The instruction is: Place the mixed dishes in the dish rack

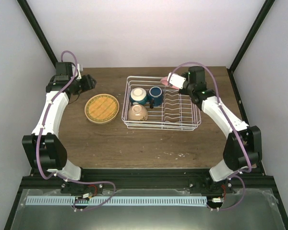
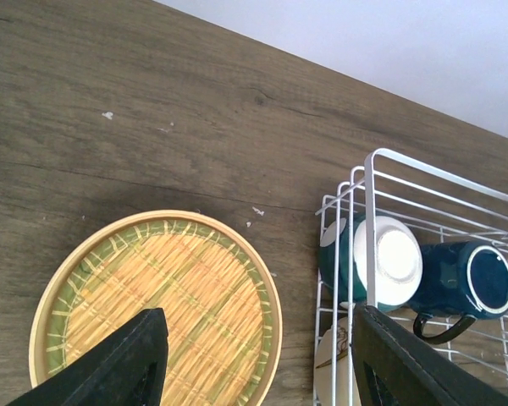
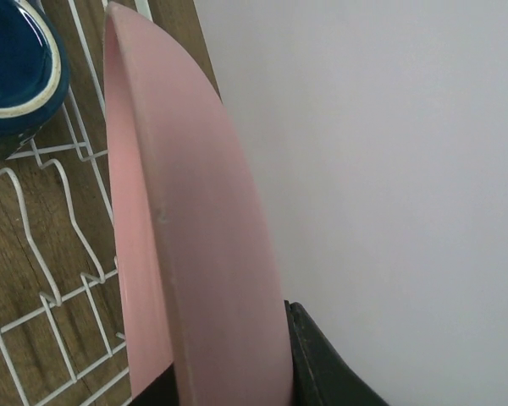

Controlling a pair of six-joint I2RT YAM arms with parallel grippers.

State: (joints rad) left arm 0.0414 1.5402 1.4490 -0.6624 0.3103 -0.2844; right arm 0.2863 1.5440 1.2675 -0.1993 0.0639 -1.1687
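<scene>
Overhead, the dish rack (image 1: 178, 113) is holding the cream bowl (image 1: 138, 113), white-and-blue bowl (image 1: 138, 95) and mug (image 1: 156, 96), the woven plate (image 1: 102, 108) lying beside it on the table (image 1: 134, 146); left wrist: the left tool (image 2: 261, 315) is standing apart near that plate; right wrist: the right tool (image 3: 229, 382) is clamping the pink plate (image 3: 195, 211) on edge.

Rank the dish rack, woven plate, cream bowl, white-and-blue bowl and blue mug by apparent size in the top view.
1. dish rack
2. woven plate
3. cream bowl and white-and-blue bowl: about alike, so not ranked against each other
4. blue mug, slightly smaller than either bowl
</scene>
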